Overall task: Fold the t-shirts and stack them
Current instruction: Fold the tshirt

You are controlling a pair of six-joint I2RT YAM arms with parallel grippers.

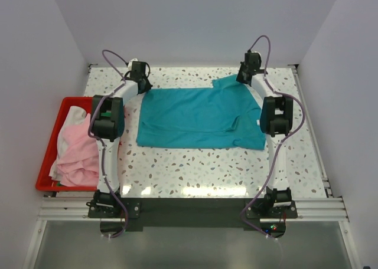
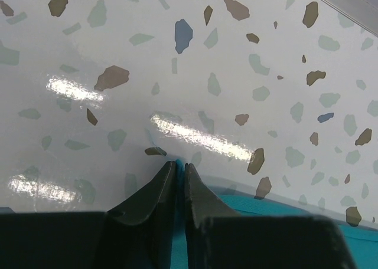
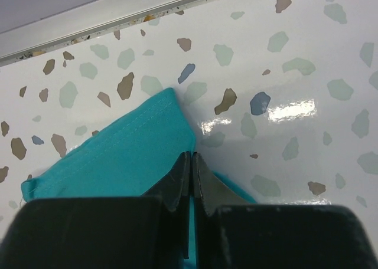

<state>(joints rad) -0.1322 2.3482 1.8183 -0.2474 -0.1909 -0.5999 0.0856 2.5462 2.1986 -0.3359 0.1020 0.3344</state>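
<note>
The teal t-shirt [image 1: 201, 117] lies spread flat on the surface [image 1: 224, 169], just right of the red bin [image 1: 50, 157], where the pink t-shirt [image 1: 80, 154] and a white piece [image 1: 72, 114] sit heaped. I judge it light, limp cloth that sags, so hemmed corners are my hold. My left pincer [image 2: 181, 166] is still closing and my right pincer [image 3: 191, 157] is clenched, each on a far corner. Overhead I get the whole layout; only the right wrist view shows teal pinched between the fingers.

Speckled white table [image 1: 195, 169], teal t-shirt [image 1: 201, 118], light pink t-shirt [image 1: 80, 154], seemingly white cloth [image 1: 74, 113], red bin [image 1: 48, 163]
</note>
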